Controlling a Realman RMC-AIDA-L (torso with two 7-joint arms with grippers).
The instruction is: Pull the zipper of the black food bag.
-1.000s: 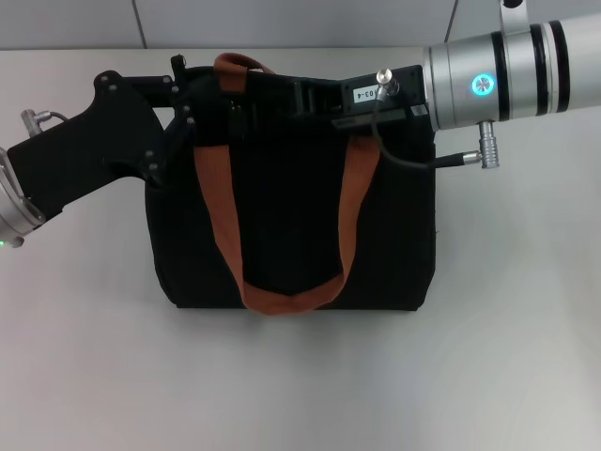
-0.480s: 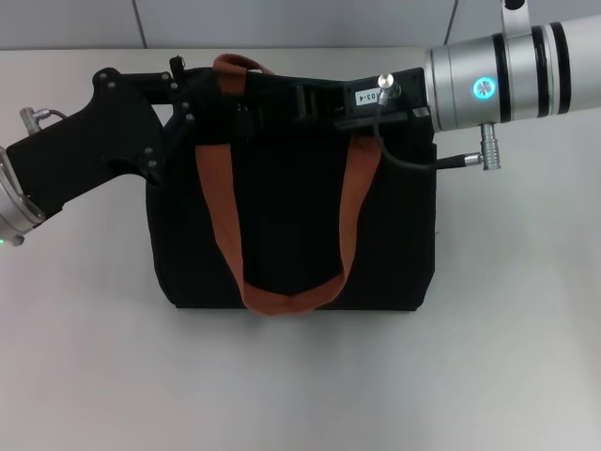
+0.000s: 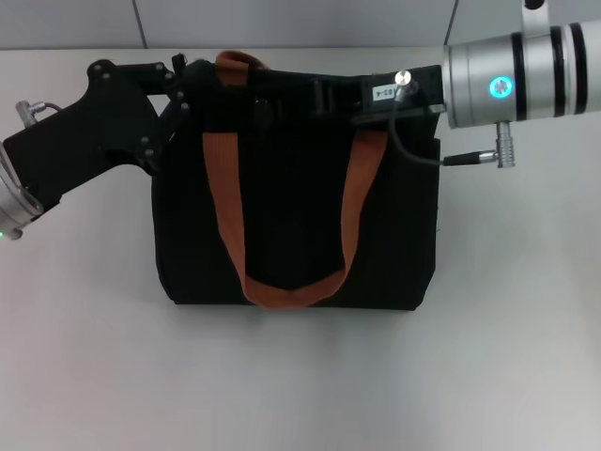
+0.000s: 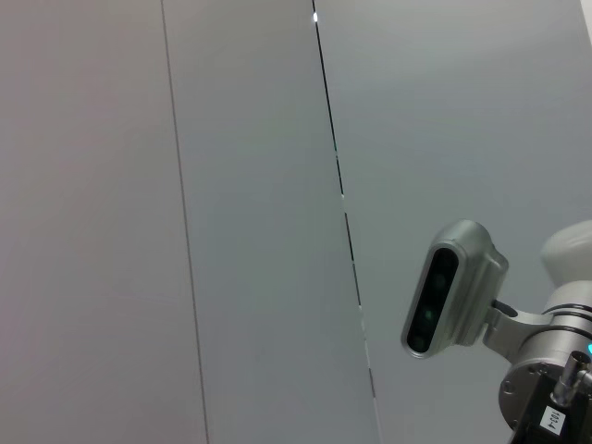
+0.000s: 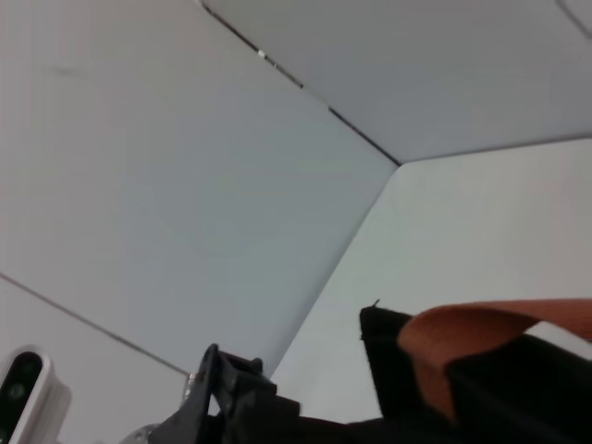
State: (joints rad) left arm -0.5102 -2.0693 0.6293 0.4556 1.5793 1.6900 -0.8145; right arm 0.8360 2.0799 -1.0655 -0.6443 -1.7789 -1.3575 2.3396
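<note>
The black food bag (image 3: 291, 225) lies flat in the middle of the white table in the head view, its top edge towards the far side. An orange-brown strap (image 3: 222, 207) loops down over its face. My left gripper (image 3: 183, 80) is at the bag's top left corner. My right gripper (image 3: 317, 94) is on the bag's top edge, right of the middle. The zipper pull is hidden under the grippers. The right wrist view shows a bag corner (image 5: 388, 370), a strap (image 5: 481, 328) and the left gripper (image 5: 231, 393) farther off.
The white table (image 3: 300, 385) stretches out in front of the bag and to both sides. A grey panelled wall (image 3: 282, 19) rises behind it. The left wrist view shows that wall and the right arm's wrist camera (image 4: 451, 298).
My right arm has slid to the right along the bag's top edge. The bag's top has shifted slightly with it. My left gripper has stayed at the left corner.
</note>
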